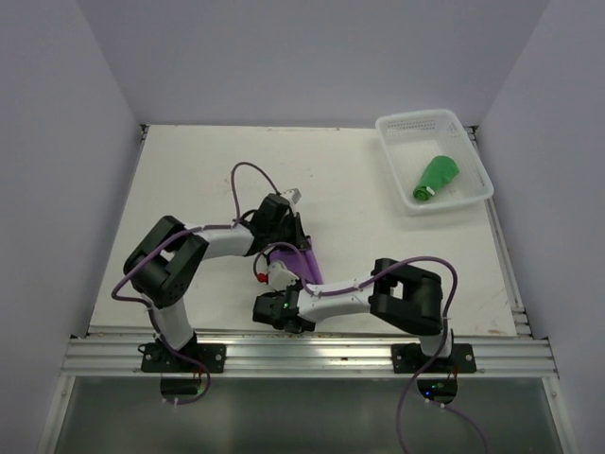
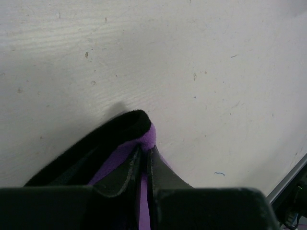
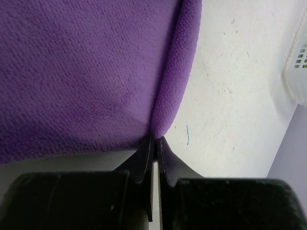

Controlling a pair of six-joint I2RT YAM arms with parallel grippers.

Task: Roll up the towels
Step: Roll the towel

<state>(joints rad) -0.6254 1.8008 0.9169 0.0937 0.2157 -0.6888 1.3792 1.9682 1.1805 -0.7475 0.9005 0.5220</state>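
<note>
Purple soft towel with black back (image 1: 307, 265) at middle of worktop (image 1: 189, 189). Left end effector (image 2: 145, 149) clenched on its black-edged fold. Right end effector (image 3: 154, 139) clenched on its purple edge. Bright green towel (image 1: 435, 178) rolled, inside white plastic lattice basket (image 1: 416, 121), far right.

One towel (image 1: 436, 179) lies in the basket (image 1: 416, 147) at the bench's (image 1: 208, 170) far right corner. The other towel (image 1: 310, 266) lies toward the middle of the near edge, with the left fingers (image 2: 129, 167) pinching its far end and the right fingers (image 3: 141, 158) closed at its near end.
</note>
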